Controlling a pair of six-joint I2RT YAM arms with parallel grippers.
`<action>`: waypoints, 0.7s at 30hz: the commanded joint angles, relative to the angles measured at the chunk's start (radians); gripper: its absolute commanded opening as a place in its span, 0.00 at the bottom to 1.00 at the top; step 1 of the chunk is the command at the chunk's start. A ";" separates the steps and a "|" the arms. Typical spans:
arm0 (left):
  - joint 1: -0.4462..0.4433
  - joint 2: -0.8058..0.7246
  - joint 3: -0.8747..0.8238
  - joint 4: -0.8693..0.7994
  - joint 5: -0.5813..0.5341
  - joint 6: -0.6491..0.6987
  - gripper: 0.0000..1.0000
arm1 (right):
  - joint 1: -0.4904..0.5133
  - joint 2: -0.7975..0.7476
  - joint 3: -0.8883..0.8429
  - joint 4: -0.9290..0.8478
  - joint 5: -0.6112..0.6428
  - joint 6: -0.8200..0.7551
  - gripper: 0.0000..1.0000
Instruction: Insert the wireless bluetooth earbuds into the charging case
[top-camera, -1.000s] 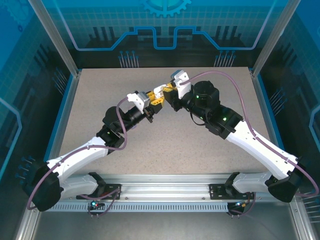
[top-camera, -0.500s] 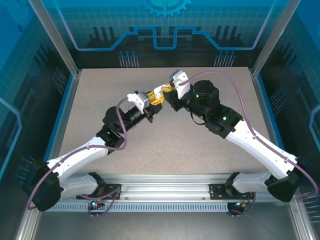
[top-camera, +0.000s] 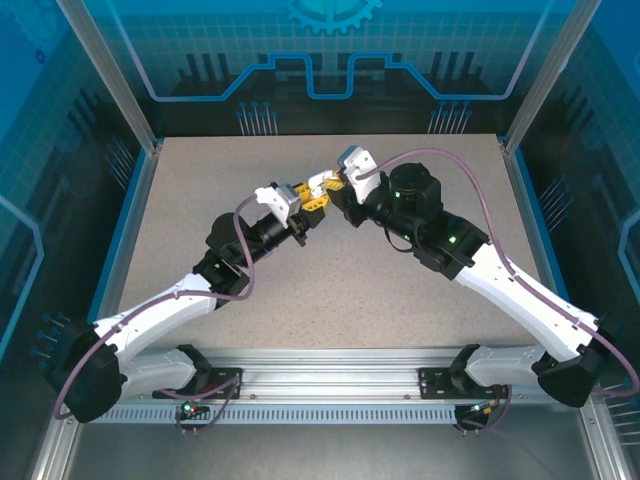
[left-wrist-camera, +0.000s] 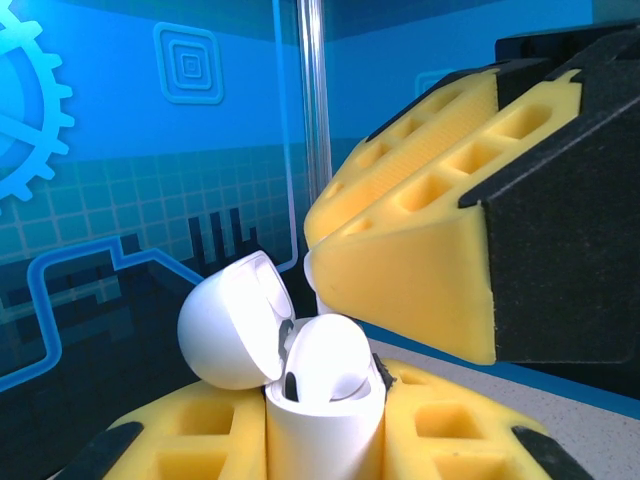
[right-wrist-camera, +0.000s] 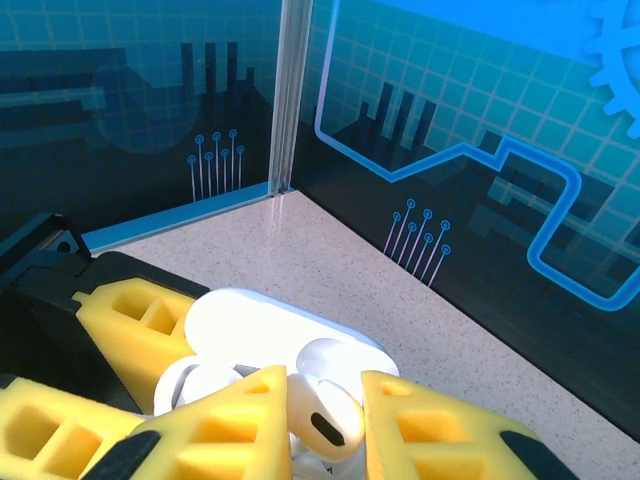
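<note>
Toward the back middle of the table (top-camera: 200, 250), in the view from above, I see my two arms meet tip to tip, well away from the blue printed walls (top-camera: 60, 120) and from the metal post (right-wrist-camera: 292, 95) in the corner. A purple cable (top-camera: 440, 152) loops over the right arm but touches nothing on the work. The left claw (top-camera: 312, 196) is clamped on the white charging case (left-wrist-camera: 322, 425): its yellow fingers (left-wrist-camera: 190, 440) press the body from both sides and hold it upright above the table. The lid (left-wrist-camera: 232, 320) stands open and is tilted to one side. The right claw (top-camera: 335, 182) reaches in from the side at the case, and from the left wrist its large yellow finger (left-wrist-camera: 420, 270) covers much of the space just above the opening. A white earbud (left-wrist-camera: 325, 362) sits in the mouth of the case, its rounded head above the rim. From the right wrist a second earbud (right-wrist-camera: 322, 405) lies in the narrow gap between the fingertips of the right claw (right-wrist-camera: 325, 435), which stand a little apart. I cannot tell if they really pinch it or only stand around it. The lid (right-wrist-camera: 250, 320) lies just behind the earbud there.
</note>
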 joint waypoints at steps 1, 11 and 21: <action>-0.005 -0.026 0.039 0.065 0.006 -0.014 0.00 | 0.005 -0.012 -0.013 -0.067 -0.020 -0.040 0.20; -0.005 -0.025 0.040 0.068 0.002 -0.014 0.00 | 0.012 0.003 0.002 -0.113 -0.063 -0.059 0.21; -0.006 -0.026 0.041 0.068 0.002 -0.013 0.00 | 0.030 0.015 0.018 -0.137 -0.050 -0.084 0.24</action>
